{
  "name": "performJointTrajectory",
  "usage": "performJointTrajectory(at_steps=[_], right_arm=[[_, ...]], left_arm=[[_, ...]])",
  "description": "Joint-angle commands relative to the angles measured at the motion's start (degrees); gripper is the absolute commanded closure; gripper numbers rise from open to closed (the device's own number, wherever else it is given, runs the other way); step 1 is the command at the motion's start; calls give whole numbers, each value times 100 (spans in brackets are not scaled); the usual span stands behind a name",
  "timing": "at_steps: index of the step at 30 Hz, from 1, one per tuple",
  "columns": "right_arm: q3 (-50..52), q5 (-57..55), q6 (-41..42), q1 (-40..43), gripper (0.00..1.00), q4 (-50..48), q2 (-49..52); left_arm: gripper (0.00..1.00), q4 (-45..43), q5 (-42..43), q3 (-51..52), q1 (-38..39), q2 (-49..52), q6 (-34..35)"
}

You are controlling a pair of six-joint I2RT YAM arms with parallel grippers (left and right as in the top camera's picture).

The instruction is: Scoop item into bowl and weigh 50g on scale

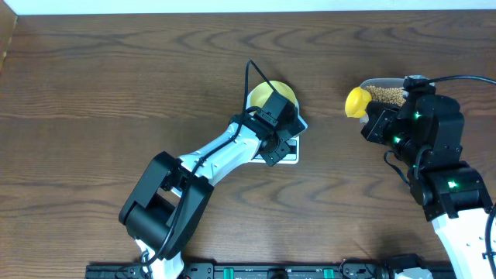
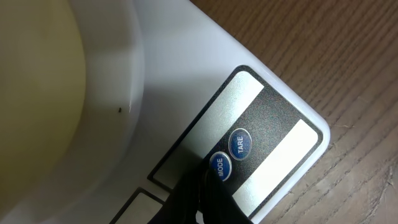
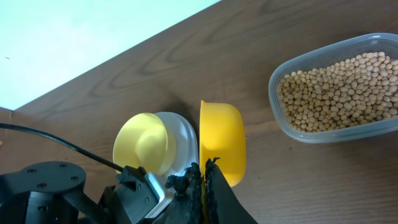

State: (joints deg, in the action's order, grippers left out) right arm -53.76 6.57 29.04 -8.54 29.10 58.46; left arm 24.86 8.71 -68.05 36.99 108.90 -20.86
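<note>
Step in hand, by my read: zeroing the scale before any scooping. The left end effector [image 2: 206,183] was closed, holding nothing, and its tip sat at the MODE button [image 2: 219,166], just beside the TARE button [image 2: 239,143] on the scale [image 2: 186,74]. Actual contact couldn't be confirmed. The bowl [image 3: 142,144] sat on the scale platform and looked empty. The right end effector [image 3: 203,180] was closed on the yellow scoop [image 3: 222,144], which hung near the tub. The beans [image 3: 339,90] were all in the clear tub [image 3: 273,99], well to the side on the tabletop [image 1: 116,77].

Next move probably calls for getting the left tip onto the correct button and then clear of the platform. After that the right arm has to lower the scoop into the tub and dig in.

Views:
- The left wrist view alone showed the button labels and the tip's placement. The overhead hid these under the arm.
- The right wrist view alone showed the bowl's bare inside and the bean level.
- The overhead alone showed both arms together, with the tub behind the right wrist.
- No view showed a readable display.
</note>
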Motion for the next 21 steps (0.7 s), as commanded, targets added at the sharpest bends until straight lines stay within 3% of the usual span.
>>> performJointTrajectory(at_steps=[1,21], right_arm=[[-131,-61,-85,24,99,2,7],[-131,-61,-85,24,99,2,7]], left_arm=[[92,33,-59,24,7,256,-52],[92,162,-55,37,7,282,-48]])
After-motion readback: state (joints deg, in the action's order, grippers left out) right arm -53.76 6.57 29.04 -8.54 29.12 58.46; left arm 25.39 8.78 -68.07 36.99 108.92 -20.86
